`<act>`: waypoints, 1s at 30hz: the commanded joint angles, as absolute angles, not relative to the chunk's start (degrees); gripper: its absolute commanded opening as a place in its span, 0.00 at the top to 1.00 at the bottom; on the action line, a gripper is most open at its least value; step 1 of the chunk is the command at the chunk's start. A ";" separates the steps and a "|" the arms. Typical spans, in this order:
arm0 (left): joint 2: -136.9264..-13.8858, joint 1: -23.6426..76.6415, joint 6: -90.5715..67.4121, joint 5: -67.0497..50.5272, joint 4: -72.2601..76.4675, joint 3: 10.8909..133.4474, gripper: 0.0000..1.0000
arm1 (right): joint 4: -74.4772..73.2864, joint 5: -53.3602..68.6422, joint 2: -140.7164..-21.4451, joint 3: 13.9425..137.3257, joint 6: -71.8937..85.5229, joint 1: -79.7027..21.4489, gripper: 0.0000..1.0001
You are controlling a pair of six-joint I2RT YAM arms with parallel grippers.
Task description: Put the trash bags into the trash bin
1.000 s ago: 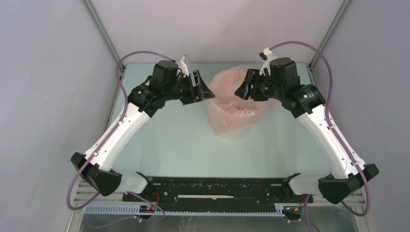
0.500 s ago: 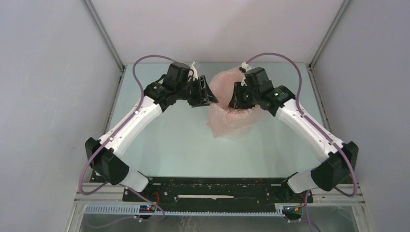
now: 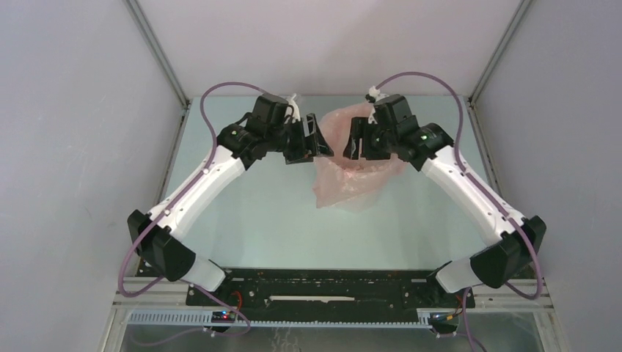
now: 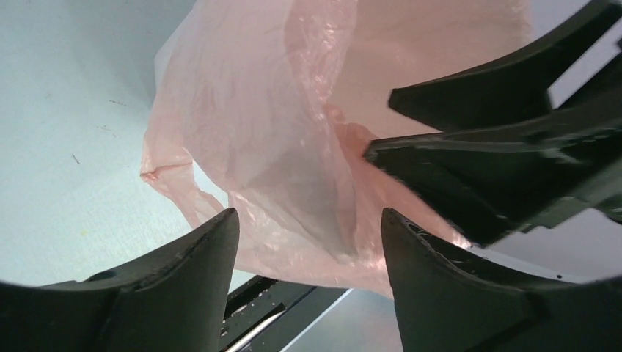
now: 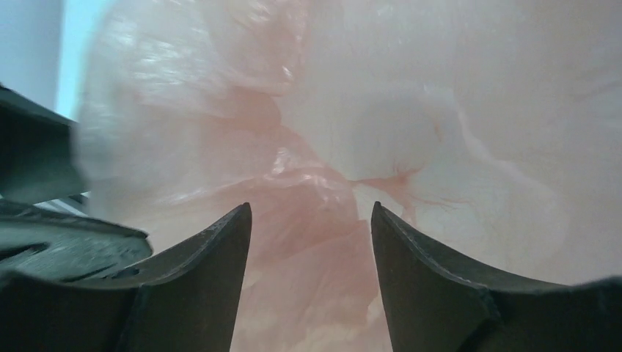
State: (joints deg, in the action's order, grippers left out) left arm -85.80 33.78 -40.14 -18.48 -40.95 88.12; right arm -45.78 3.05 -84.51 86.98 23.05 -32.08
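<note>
The pale-pink trash bag (image 3: pixel 350 183) stands puffed up at the table's far middle, its mouth upward. The trash bin is hidden; I cannot make it out under the pink film. My left gripper (image 3: pixel 320 144) is open at the bag's upper left edge, and in the left wrist view (image 4: pixel 308 220) the film (image 4: pixel 279 132) lies between and beyond its fingers. My right gripper (image 3: pixel 353 139) is open at the bag's top, facing the left one. In the right wrist view (image 5: pixel 311 213) the wrinkled film (image 5: pixel 411 110) fills the view. The right gripper's fingers (image 4: pixel 499 147) show in the left wrist view.
The pale green table top (image 3: pixel 257 213) ends at grey walls left, right and behind. Metal frame posts (image 3: pixel 158 51) rise at the back corners. The black base rail (image 3: pixel 330 286) runs along the near edge.
Both arms have swung inward to the bag's top, the right one farther. The grippers now face each other closely, both open. The bag's top has shifted slightly.
</note>
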 commanded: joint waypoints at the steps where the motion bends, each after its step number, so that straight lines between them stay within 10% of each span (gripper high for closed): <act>1: -79.65 32.99 -37.70 -17.31 -42.38 93.12 0.22 | -49.87 3.95 -79.98 92.36 21.99 -31.11 0.28; 16: -84.77 31.88 -35.30 -13.00 -44.63 97.76 0.20 | -48.04 -4.30 -83.36 92.95 15.76 -26.80 0.29; 30: -101.39 37.59 -27.63 3.10 -53.03 111.79 0.52 | -43.49 -5.65 -82.71 85.96 18.89 -28.88 0.39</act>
State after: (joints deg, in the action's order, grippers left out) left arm -99.61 35.77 -30.81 -2.66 -49.34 107.77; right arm -45.95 -4.25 -83.70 85.23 18.31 -28.05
